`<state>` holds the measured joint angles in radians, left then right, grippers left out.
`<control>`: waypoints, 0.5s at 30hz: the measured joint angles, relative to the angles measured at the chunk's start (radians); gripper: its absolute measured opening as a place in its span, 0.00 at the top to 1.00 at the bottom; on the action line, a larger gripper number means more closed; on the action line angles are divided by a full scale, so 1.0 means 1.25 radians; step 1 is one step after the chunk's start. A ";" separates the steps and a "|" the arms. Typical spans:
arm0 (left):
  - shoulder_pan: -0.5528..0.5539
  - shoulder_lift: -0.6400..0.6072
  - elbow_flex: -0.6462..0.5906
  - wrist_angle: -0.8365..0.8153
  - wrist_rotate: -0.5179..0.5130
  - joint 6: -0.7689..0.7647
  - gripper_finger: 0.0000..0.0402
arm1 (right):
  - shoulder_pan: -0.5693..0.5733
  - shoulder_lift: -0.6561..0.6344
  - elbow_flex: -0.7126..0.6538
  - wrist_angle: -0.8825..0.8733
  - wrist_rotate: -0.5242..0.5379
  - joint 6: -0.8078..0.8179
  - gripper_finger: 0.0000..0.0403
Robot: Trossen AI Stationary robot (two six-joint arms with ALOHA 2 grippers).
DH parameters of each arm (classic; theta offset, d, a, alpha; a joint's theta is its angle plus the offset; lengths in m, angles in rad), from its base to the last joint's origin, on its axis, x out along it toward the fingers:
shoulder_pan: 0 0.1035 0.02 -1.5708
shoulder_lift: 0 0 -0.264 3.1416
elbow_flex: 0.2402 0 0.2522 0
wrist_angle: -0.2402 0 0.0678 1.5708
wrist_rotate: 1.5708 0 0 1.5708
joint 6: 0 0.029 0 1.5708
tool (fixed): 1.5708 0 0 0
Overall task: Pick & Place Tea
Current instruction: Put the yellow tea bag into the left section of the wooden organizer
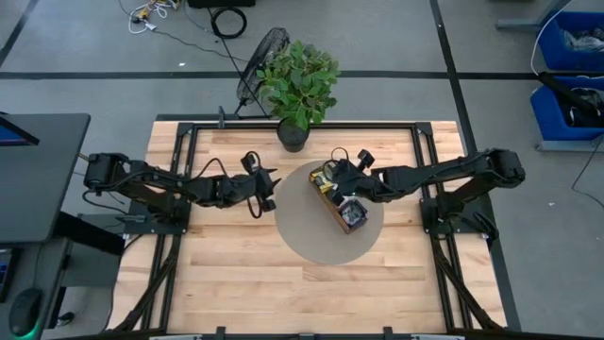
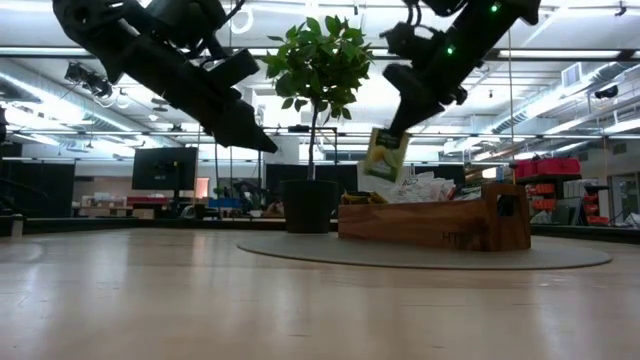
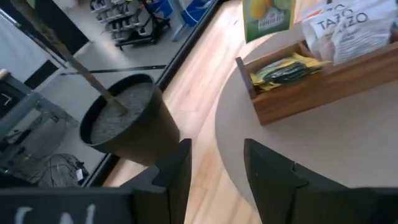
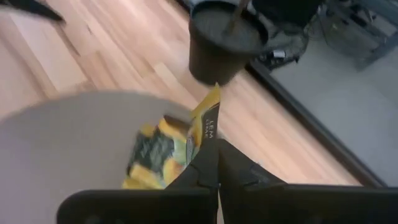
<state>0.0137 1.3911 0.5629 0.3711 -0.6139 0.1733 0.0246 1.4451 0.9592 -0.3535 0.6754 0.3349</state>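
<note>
Yellow and green, a tea-bag packet hangs from the right gripper, whose jaws are clenched on its upper edge; in the low view it dangles clear above the left end of the wooden box, not touching the packets below. In the right wrist view the same packet stands pinched between the two dark fingers, and just beyond the fingertips lie more yellow-and-dark packets in the end compartment of the box. The box sits on a round grey mat on the wooden table, and the high view shows the right gripper over the end of the box nearest the potted plant. White packets stick up from the box farther along, away from the raised one. The left gripper hovers off the mat's edge, well apart from the box, its jaws released and holding nothing; the left wrist view shows bare table and mat between its two spread fingers. Ahead of those jaws the plant's dark pot stands to one side and the box to the other, with the lifted packet above the box's end. In the low view the left gripper hangs in the air beside the plant's trunk.
</note>
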 joint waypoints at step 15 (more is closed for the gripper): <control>0.101 -0.067 -0.197 0.436 0.571 -0.030 0.62 | -0.009 0.080 0.080 -0.094 0.020 0.028 1.00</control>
<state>0.1393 1.3068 0.3161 0.9164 0.0993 0.1356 0.0134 1.5453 1.0594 -0.4707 0.7002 0.3696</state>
